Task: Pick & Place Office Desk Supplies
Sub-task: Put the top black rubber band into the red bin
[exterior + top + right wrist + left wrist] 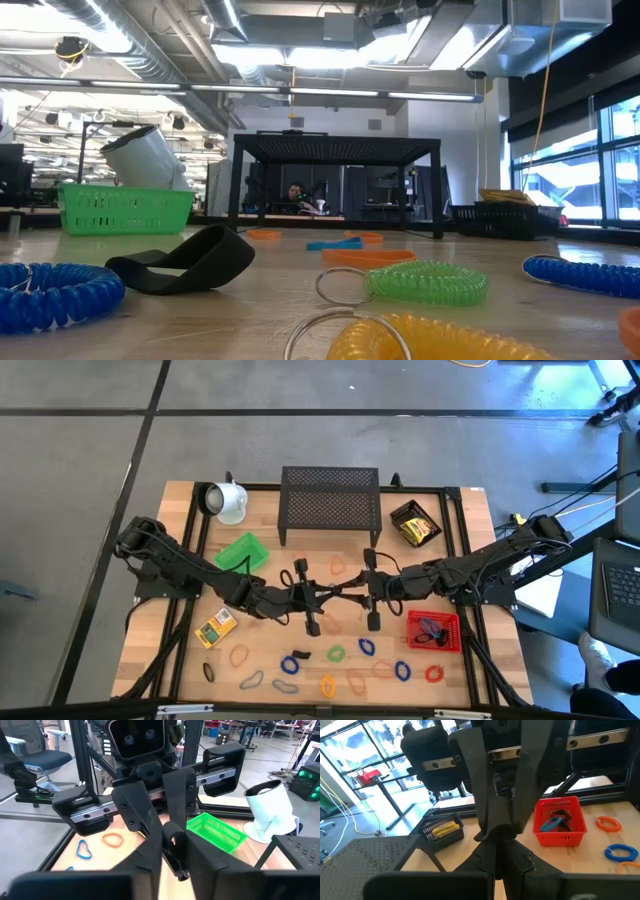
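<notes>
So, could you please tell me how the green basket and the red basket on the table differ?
The green basket sits on the left arm's side, near the white mug; the red basket sits on the right arm's side, nearer the front edge. The red basket holds a few loops, a blue one among them; nothing shows inside the green basket from above. Both are small, open-topped plastic baskets with slotted walls.
</notes>
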### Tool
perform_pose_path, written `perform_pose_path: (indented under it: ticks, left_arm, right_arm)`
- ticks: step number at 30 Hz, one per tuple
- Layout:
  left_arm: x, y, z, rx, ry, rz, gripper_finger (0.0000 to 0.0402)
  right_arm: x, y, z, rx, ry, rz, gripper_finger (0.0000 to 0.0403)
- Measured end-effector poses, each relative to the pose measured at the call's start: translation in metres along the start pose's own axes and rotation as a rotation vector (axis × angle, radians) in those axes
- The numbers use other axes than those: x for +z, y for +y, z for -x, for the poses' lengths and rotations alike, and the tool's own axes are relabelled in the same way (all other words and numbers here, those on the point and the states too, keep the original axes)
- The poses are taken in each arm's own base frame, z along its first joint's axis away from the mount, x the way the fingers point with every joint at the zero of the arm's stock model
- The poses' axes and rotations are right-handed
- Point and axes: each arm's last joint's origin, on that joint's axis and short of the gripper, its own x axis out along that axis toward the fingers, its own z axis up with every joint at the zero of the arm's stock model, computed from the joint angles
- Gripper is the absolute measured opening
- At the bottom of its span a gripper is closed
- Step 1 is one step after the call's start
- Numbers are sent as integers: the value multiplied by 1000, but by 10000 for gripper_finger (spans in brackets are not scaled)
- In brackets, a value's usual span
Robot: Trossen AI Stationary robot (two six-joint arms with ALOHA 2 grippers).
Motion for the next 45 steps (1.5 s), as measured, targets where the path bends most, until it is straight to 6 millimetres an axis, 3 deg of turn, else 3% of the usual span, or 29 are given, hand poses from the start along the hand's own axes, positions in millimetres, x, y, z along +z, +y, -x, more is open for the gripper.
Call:
perform_pose_path:
  ticks: [5,10,17,24,28,32,36,45]
  left_arm:
    - [0,-1,0,-30,-3,5,8]
    - [0,-1,0,-31,-2,38,19]
    - [-1,-2,0,-50,1,35,88]
    - [-8,-2,1,-26,65,74,150]
    - [-14,-2,1,-19,115,97,161]
    - [-18,-2,1,-16,151,131,160]
    - [-21,-2,2,-11,179,157,157]
    - [-24,-1,3,-6,209,174,161]
  right_arm:
    - [0,0,0,1,3,20,12]
    - [-1,0,0,0,12,18,13]
    - [1,-7,18,-4,94,-14,5]
    - [-16,-17,59,71,443,-298,6]
    - [-34,-12,77,134,749,-496,6]
    - [-54,-1,91,77,1036,-569,6]
    - [-69,11,99,-21,1227,-590,6]
    - [-98,42,87,-93,1434,-580,6]
